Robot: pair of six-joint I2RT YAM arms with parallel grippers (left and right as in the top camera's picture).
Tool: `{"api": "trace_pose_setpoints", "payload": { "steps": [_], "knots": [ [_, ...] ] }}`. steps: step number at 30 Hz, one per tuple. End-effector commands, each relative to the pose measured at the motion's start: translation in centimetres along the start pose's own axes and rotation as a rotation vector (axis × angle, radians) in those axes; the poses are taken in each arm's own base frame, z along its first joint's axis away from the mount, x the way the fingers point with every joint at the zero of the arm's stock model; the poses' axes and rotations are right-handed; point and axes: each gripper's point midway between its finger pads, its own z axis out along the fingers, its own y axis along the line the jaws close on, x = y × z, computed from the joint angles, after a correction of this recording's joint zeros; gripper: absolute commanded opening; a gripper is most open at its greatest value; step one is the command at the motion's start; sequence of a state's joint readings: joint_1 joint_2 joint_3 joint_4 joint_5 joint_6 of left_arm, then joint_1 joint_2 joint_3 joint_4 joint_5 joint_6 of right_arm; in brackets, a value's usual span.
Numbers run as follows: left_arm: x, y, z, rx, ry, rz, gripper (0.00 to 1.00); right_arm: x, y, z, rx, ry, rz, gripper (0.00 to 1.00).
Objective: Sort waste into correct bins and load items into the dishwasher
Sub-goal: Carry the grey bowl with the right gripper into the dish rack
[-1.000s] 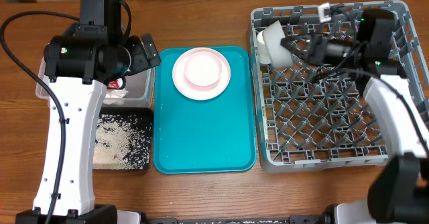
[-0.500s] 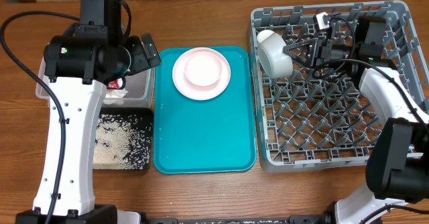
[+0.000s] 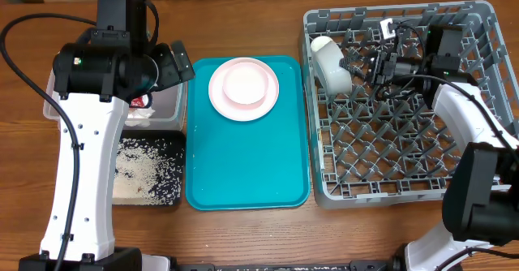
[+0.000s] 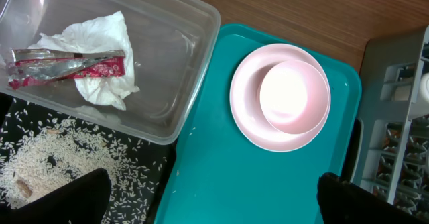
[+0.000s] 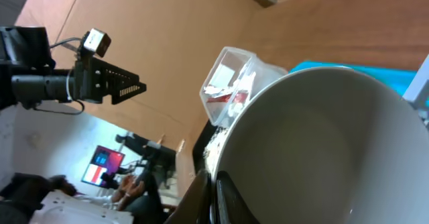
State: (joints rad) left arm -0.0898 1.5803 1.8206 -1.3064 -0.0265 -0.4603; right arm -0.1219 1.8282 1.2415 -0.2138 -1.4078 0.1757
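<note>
The grey dish rack [image 3: 397, 174] fills the right side. A white bowl [image 3: 331, 62] stands on its edge among the pegs at the rack's back left, with my right gripper [image 3: 357, 65] shut on its rim. In the right wrist view the bowl's inside [image 5: 322, 150] fills the lower right of the frame, its rim pinched by the gripper [image 5: 214, 197]. My left gripper [image 4: 211, 204] hangs open by the left edge of the teal tray [image 4: 268, 184], holding nothing. A pink plate [image 4: 247, 113] with a second bowl [image 4: 293, 95] on it rests on that tray. The clear tub [image 4: 177, 63] holds the napkin [image 4: 100, 53] and red wrapper [image 4: 67, 66].
The black tray [image 3: 172, 191] with loose rice [image 3: 134, 169] lies in front of the clear tub [image 3: 169, 102]. The left arm's white link [image 3: 81, 165] covers part of both. The teal tray [image 3: 243, 165] sits between the bins and the rack.
The right gripper has turned the white bowl from a raised, tilted pose down onto its edge among the rack's pegs. The left arm has not moved.
</note>
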Motion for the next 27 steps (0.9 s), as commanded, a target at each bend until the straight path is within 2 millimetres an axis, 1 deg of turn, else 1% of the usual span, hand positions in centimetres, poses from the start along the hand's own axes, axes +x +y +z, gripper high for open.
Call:
{"api": "trace_pose_setpoints", "payload": {
  "steps": [1, 6, 13, 19, 22, 27],
  "knots": [
    [-0.2, 0.1, 0.0, 0.000, -0.004, 0.015, 1.00, -0.1, -0.2, 0.2, 0.014, -0.004, -0.002, 0.04],
    [-0.2, 0.1, 0.0, 0.000, -0.004, 0.015, 1.00, -0.3, -0.7, 0.9, 0.049, -0.006, 0.020, 0.04],
    [-0.2, 0.1, 0.0, 0.000, -0.004, 0.015, 1.00, 0.2, -1.3, 2.7, 0.103, 0.009, 0.052, 0.04],
    [-0.2, 0.1, 0.0, 0.000, -0.004, 0.015, 1.00, 0.0, -1.9, 2.5, 0.136, -0.006, 0.081, 0.04],
    [-0.2, 0.1, 0.0, 0.000, -0.004, 0.015, 1.00, 0.4, -2.2, 2.5, 0.140, -0.005, 0.092, 0.04],
    [-0.2, 0.1, 0.0, 0.000, -0.004, 0.015, 1.00, 1.0, -3.3, 2.1, 0.178, -0.014, 0.128, 0.04]
  ]
}}
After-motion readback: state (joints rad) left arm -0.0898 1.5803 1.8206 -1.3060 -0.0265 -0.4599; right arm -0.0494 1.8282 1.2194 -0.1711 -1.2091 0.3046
